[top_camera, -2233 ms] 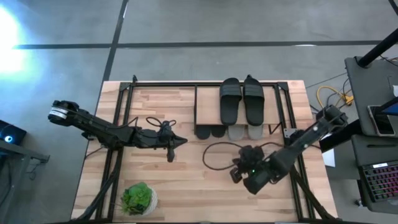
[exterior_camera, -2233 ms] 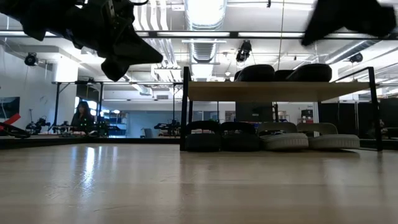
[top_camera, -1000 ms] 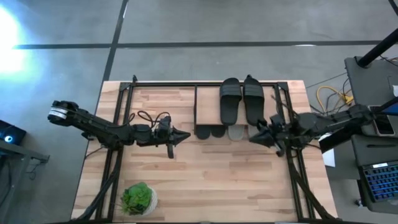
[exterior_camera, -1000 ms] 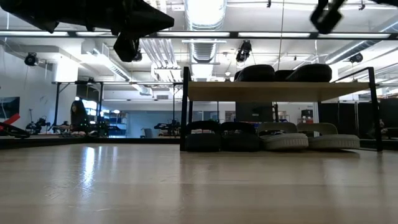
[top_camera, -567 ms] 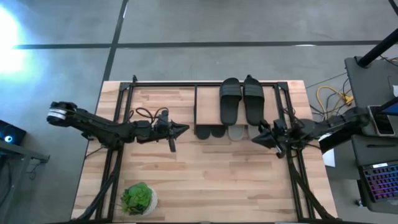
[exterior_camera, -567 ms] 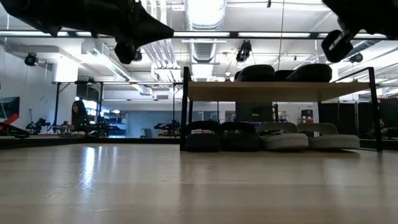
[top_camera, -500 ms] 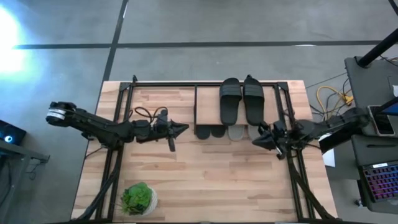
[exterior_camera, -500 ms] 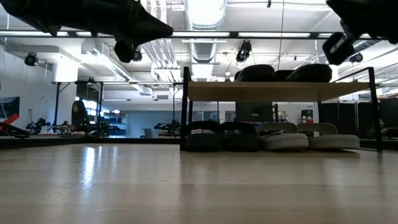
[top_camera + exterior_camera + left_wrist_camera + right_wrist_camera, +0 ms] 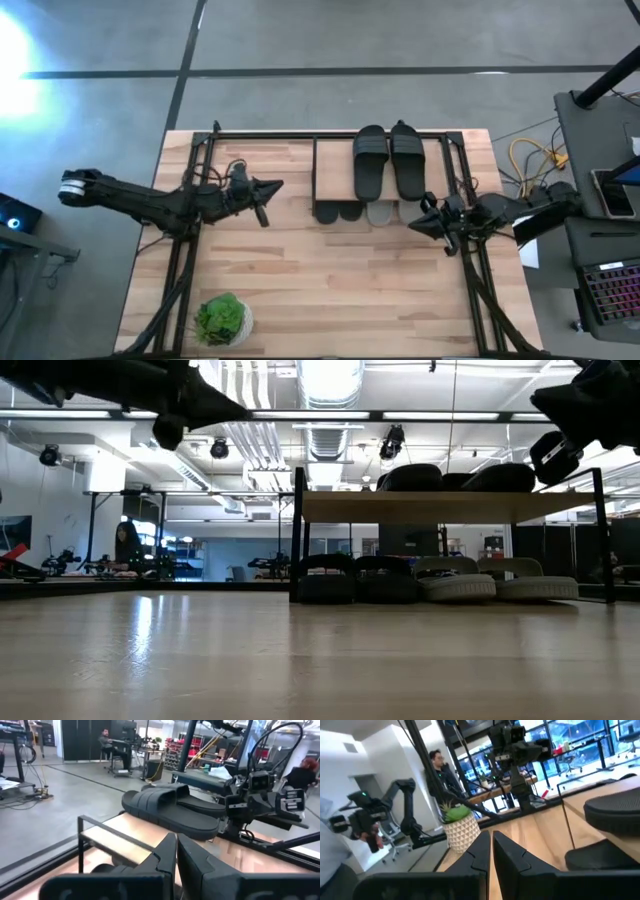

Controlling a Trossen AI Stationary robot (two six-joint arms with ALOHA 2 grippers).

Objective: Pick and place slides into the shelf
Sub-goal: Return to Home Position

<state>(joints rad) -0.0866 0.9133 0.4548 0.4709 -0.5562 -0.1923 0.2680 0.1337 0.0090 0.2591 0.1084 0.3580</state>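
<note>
The shelf (image 9: 335, 165) stands at the table's far middle; its wooden top board also shows in the low view (image 9: 440, 507). A black pair of slides (image 9: 388, 160) lies sole-down on the top board. Below it, a dark pair (image 9: 355, 578) and a light grey pair (image 9: 495, 582) rest on the table, heels sticking out toward the near edge. My left gripper (image 9: 278, 184) is shut and empty, in the air left of the shelf, pointing at it. My right gripper (image 9: 413, 222) is shut and empty, in the air at the shelf's near right corner.
A green potted plant (image 9: 222, 320) stands at the table's near left corner and shows in the right wrist view (image 9: 460, 827). Black frame rails (image 9: 190, 250) run along the table's left and right sides. People show in the room beyond the table.
My left gripper has drawn back toward the table's left and far edges, staying shut. My right gripper has moved from over the table in front of the shelf to the shelf's near right corner. The slides have not moved.
</note>
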